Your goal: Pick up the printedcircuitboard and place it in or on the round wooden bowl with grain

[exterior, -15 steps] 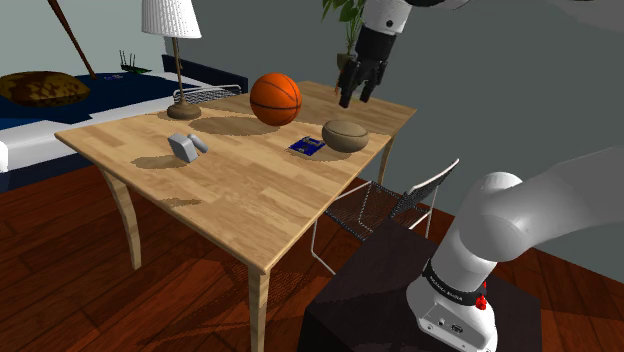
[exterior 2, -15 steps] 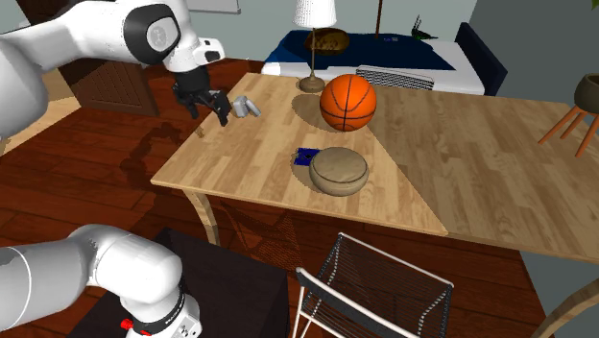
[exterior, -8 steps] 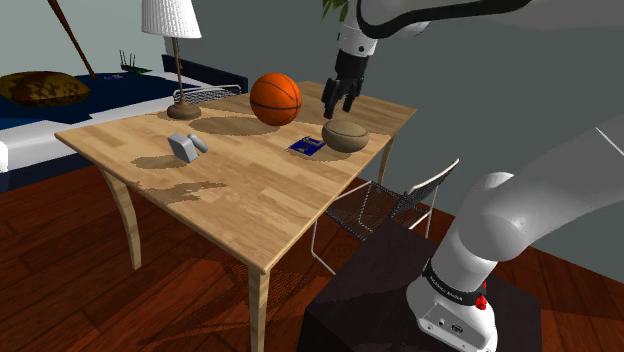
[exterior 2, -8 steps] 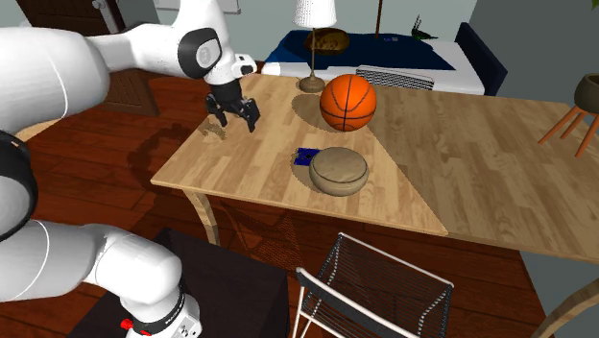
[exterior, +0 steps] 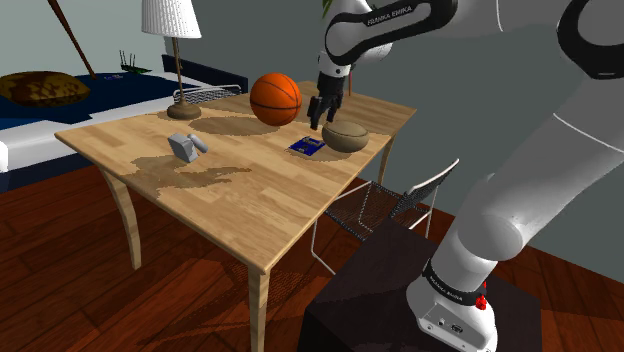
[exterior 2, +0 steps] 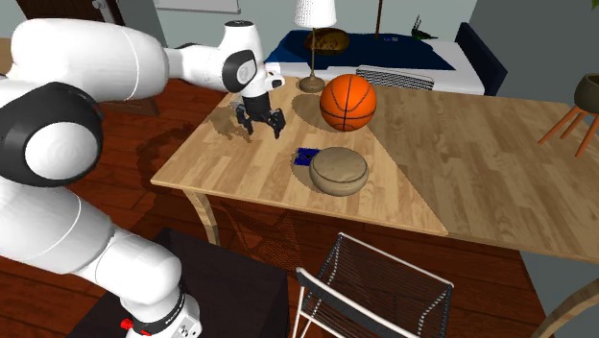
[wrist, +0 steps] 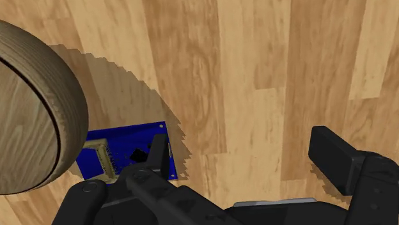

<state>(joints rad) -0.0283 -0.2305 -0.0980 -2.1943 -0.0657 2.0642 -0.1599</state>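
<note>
The printed circuit board [exterior: 306,146] is a small blue card lying flat on the wooden table, just beside the round wooden bowl [exterior: 346,136]. In the second exterior view the board [exterior 2: 307,156] lies left of the bowl [exterior 2: 338,170]. My gripper [exterior: 320,111] hangs open above the table between the basketball and the bowl, holding nothing. It also appears in the second exterior view [exterior 2: 261,124], left of the board. In the wrist view the gripper [wrist: 246,156] spans bare tabletop; one finger [wrist: 158,152] overlaps the board's [wrist: 121,148] edge beside the bowl [wrist: 32,115].
An orange basketball [exterior: 275,98] sits behind the board. A lamp [exterior: 176,60] and a small grey object [exterior: 186,147] stand further along the table [exterior: 250,195]. A wire chair [exterior: 385,205] is at the table's near side, by my stand.
The arm has swung over the table towards the board and come lower: leftward and down in the shoulder view, rightward in the second exterior view. The fingers stay open.
</note>
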